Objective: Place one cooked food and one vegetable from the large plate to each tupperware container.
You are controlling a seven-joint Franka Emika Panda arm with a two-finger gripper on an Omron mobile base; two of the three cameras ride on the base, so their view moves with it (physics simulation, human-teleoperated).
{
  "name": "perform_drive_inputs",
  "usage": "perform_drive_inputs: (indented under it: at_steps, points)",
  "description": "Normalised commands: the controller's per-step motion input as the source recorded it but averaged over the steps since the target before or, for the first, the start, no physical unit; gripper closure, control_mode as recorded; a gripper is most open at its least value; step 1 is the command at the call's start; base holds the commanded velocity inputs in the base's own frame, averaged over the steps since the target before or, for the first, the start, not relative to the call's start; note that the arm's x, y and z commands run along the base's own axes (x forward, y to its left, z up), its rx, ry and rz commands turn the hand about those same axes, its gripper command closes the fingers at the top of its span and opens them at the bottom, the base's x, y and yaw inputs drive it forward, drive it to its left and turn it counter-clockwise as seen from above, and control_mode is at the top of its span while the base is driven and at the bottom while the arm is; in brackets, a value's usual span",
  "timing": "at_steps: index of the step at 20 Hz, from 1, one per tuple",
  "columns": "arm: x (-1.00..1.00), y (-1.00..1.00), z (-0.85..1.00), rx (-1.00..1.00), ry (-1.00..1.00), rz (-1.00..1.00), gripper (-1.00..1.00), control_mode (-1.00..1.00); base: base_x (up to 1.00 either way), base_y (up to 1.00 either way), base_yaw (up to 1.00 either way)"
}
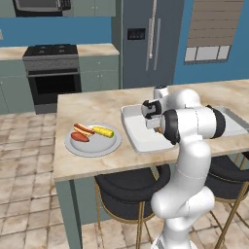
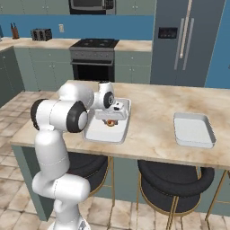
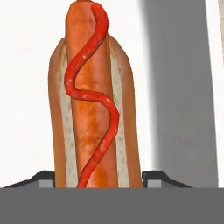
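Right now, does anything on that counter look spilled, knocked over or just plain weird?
Nothing stands out. The gripper holds a hot dog low over the larger white tray, with its ketchup line intact. The grey plate still carries a second hot dog, a corn cob and a reddish item, all lying tidily. The smaller tray sits flat.

Glossy hot dog [image 3: 92, 100]; smooth white tray [image 1: 141, 138]; marbled counter [image 1: 92, 104].

A rendered home kitchen is shown. A black oven with a stovetop [image 1: 51, 73] is set among grey-green cabinets [image 1: 99, 73] against a blue wall, and a steel refrigerator [image 2: 187, 42] is placed beside them. What appears to be a microwave [image 2: 91, 5] is mounted above the stove. A marble-topped island [image 2: 152, 117] with dark round stools [image 2: 175, 180] is set on a tiled floor.
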Motion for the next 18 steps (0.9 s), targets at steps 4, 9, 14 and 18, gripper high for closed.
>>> perform_drive_inputs:
  at_steps: [4,9,14,18]
  points:
    - [0.10,-0.07,-0.14,0.00,0.00,0.00,1.00,-1.00,0.00,0.00,0.00]
    - [0.07,-0.03,-0.17,0.00,0.00,0.00,1.00,-1.00,0.00,0.00,0.00]
    - [0.00,0.00,0.00,0.00,0.00,0.00,-1.00,-1.00,0.00,0.00,0.00]
    - [0.01,0.00,0.00,0.00,0.00,0.00,-1.00,-1.00,0.00,0.00,0.00]
